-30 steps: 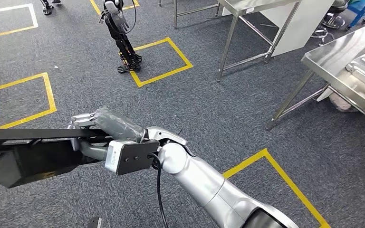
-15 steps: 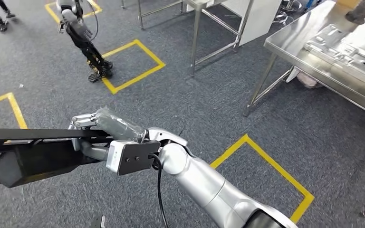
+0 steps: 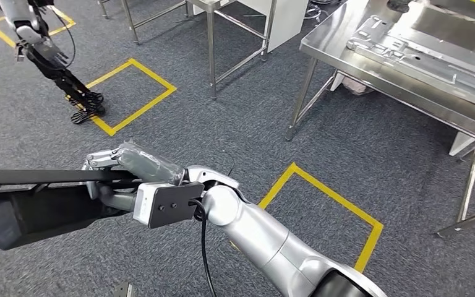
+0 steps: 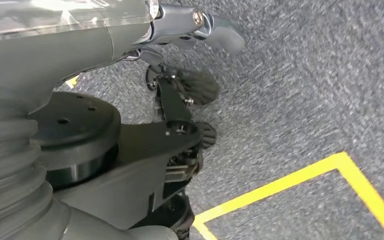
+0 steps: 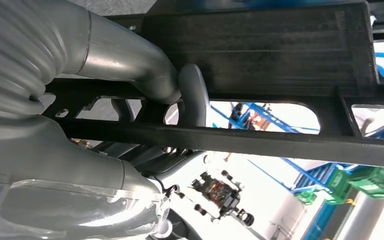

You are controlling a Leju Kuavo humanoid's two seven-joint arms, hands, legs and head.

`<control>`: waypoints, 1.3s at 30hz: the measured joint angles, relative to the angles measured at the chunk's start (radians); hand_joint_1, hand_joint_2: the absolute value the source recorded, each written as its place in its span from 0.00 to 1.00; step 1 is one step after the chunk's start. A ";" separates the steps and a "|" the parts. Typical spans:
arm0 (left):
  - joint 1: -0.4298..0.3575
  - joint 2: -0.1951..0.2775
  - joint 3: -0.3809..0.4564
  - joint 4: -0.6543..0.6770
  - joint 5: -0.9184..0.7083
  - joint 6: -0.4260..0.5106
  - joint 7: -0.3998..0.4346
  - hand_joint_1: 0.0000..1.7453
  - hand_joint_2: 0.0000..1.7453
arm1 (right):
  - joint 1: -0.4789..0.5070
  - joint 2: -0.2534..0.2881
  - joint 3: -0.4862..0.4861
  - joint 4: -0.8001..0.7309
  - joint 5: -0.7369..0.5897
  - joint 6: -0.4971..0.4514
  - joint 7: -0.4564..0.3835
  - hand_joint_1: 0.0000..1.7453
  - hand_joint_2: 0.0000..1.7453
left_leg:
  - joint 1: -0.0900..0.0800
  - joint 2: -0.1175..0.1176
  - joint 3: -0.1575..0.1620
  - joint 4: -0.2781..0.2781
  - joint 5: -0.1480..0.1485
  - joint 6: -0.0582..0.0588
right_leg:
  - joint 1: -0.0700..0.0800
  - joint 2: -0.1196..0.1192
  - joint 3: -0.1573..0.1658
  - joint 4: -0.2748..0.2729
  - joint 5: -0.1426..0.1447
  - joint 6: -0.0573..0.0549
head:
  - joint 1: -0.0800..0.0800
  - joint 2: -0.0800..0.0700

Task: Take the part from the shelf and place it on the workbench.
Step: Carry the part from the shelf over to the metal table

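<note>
- While the right hand (image 3: 114,170) grips the black part (image 3: 37,198) low in the head view, the workbench (image 3: 408,80) stands well apart, ahead and to the hand's right; the long part could sag or swing out of that one-sided hold on the way.
- In the left wrist view, the left hand (image 4: 130,25) hangs above carpet; I cannot tell whether it is closed.
- In the right wrist view, fingers (image 5: 192,95) hook through the part's slot, so twisting might lever them loose.
</note>
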 joint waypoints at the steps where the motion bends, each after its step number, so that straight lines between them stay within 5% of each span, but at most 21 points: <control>1: 0.000 0.000 0.000 0.000 -0.003 -0.001 0.001 0.00 1.00 | 0.000 0.000 0.000 0.000 0.000 0.000 0.000 1.00 1.00 | -0.001 0.012 0.000 -0.001 0.000 0.005 | 0.000 -0.028 -0.024 0.050 -0.026 0.004 | 0.004 0.000; 3: 0.003 0.000 0.000 0.000 -0.009 -0.002 0.004 0.00 1.00 | 0.002 -0.001 0.000 0.000 0.000 -0.001 -0.001 1.00 1.00 | -0.006 0.036 0.000 -0.002 -0.001 0.010 | 0.000 -0.075 -0.092 0.184 -0.082 0.011 | 0.010 0.000; 5: 0.005 0.000 0.001 0.000 -0.012 -0.002 0.006 0.00 1.00 | 0.005 -0.002 0.000 0.000 0.000 -0.002 0.000 1.00 1.00 | -0.011 0.061 0.002 -0.002 -0.004 0.013 | 0.000 -0.086 -0.127 0.245 -0.088 0.007 | 0.010 0.000; 7: 0.004 0.000 0.001 0.000 -0.014 -0.003 0.008 0.00 1.00 | 0.006 -0.003 -0.001 0.000 0.000 -0.002 0.000 1.00 1.00 | -0.017 0.085 0.007 -0.003 -0.008 0.015 | 0.007 -0.097 -0.087 0.157 -0.028 -0.009 | 0.010 0.000; 9: 0.004 -0.002 0.000 0.000 -0.017 -0.004 0.009 0.00 1.00 | 0.005 -0.003 -0.002 0.000 0.000 -0.003 0.000 1.00 1.00 | -0.023 0.105 0.016 -0.008 -0.013 0.014 | 0.025 -0.146 -0.017 0.019 0.023 -0.038 | 0.008 0.000; 11: 0.003 -0.004 0.000 0.000 -0.021 -0.005 0.011 0.00 1.00 | 0.005 -0.003 -0.003 0.000 0.000 -0.005 0.000 1.00 1.00 | -0.026 0.125 0.023 -0.015 -0.014 0.009 | 0.040 -0.176 0.012 -0.043 0.031 -0.055 | 0.005 0.000; 14: -0.001 -0.006 -0.002 0.000 -0.029 -0.006 0.017 0.00 1.00 | 0.009 -0.002 -0.005 -0.002 0.003 -0.007 0.003 1.00 1.00 | -0.027 0.142 0.034 -0.021 -0.022 -0.003 | 0.033 -0.140 0.026 -0.071 0.041 -0.055 | 0.003 0.000; 16: -0.003 -0.006 -0.004 -0.001 -0.033 -0.006 0.019 0.00 1.00 | 0.011 -0.001 -0.007 -0.004 0.005 -0.009 0.005 1.00 1.00 | -0.025 0.096 0.016 0.034 -0.056 -0.010 | 0.022 -0.115 0.043 -0.094 0.051 -0.053 | 0.002 0.000; 18: -0.003 -0.006 -0.004 -0.001 -0.037 -0.008 0.020 0.00 1.00 | 0.013 -0.001 -0.007 -0.003 0.006 -0.011 0.008 1.00 1.00 | -0.022 0.047 -0.046 0.160 -0.109 -0.016 | 0.021 -0.088 0.048 -0.097 0.052 -0.055 | 0.000 0.000; 20: -0.001 -0.005 -0.005 -0.001 -0.039 -0.011 0.022 0.00 1.00 | 0.019 -0.002 -0.007 -0.001 0.011 -0.012 0.011 1.00 1.00 | -0.020 0.036 -0.097 0.242 -0.121 -0.023 | 0.020 -0.057 0.048 -0.093 0.050 -0.056 | -0.001 0.000; 22: -0.002 -0.005 -0.006 -0.001 -0.043 -0.013 0.023 0.00 1.00 | 0.022 -0.002 -0.007 0.000 0.018 -0.014 0.013 1.00 1.00 | -0.014 0.031 -0.082 0.182 -0.060 -0.030 | 0.017 -0.025 0.048 -0.082 0.044 -0.051 | -0.002 0.000; 24: -0.004 -0.005 -0.008 -0.002 -0.046 -0.014 0.025 0.00 1.00 | 0.022 -0.003 -0.007 0.000 0.021 -0.015 0.013 1.00 1.00 | -0.005 -0.005 -0.031 0.058 -0.001 -0.033 | 0.015 0.001 0.042 -0.062 0.033 -0.041 | -0.002 0.000; 26: -0.007 -0.005 -0.010 -0.002 -0.048 -0.014 0.027 0.00 1.00 | 0.021 -0.003 -0.007 0.000 0.023 -0.016 0.014 1.00 1.00 | -0.001 -0.038 -0.008 0.001 0.007 -0.025 | 0.012 0.021 0.028 -0.046 0.028 -0.030 | -0.003 0.000; 28: -0.011 -0.006 -0.011 -0.002 -0.048 -0.012 0.029 0.00 1.00 | 0.021 -0.006 -0.008 0.000 0.026 -0.017 0.014 1.00 1.00 | -0.003 -0.030 -0.008 -0.002 0.006 -0.009 | 0.010 0.037 0.018 -0.044 0.030 -0.021 | -0.003 0.000; 31: -0.012 -0.008 -0.011 -0.003 -0.049 -0.010 0.030 0.00 1.00 | 0.019 -0.009 -0.010 0.000 0.030 -0.018 0.014 1.00 1.00 | 0.000 -0.002 -0.004 -0.011 0.009 0.007 | 0.012 -0.016 -0.012 0.013 -0.002 -0.004 | 0.005 0.000; 33: -0.011 -0.008 -0.011 -0.004 -0.049 -0.009 0.030 0.00 1.00 | 0.018 -0.010 -0.010 0.000 0.033 -0.018 0.014 1.00 1.00 | -0.002 0.019 -0.003 -0.012 0.007 0.012 | 0.007 -0.067 -0.075 0.136 -0.058 0.007 | 0.014 0.000; 35: -0.009 -0.007 -0.011 -0.004 -0.049 -0.007 0.031 0.00 1.00 | 0.020 -0.011 -0.010 0.002 0.035 -0.018 0.015 1.00 1.00 | -0.003 0.038 -0.002 -0.012 0.004 0.014 | 0.001 -0.083 -0.132 0.234 -0.083 0.012 | 0.014 0.000; 37: -0.010 -0.006 -0.011 -0.004 -0.049 -0.006 0.032 0.00 1.00 | 0.021 -0.011 -0.010 0.003 0.037 -0.018 0.015 1.00 1.00 | -0.003 0.053 0.002 -0.012 0.000 0.012 | -0.002 -0.088 -0.117 0.190 -0.036 0.009 | 0.015 0.000; 39: -0.012 -0.007 -0.011 -0.004 -0.049 -0.006 0.032 0.00 1.00 | 0.019 -0.011 -0.010 0.003 0.038 -0.018 0.015 1.00 1.00 | -0.005 0.063 0.013 -0.013 -0.006 0.007 | 0.002 -0.103 -0.045 0.046 0.031 -0.002 | 0.014 0.000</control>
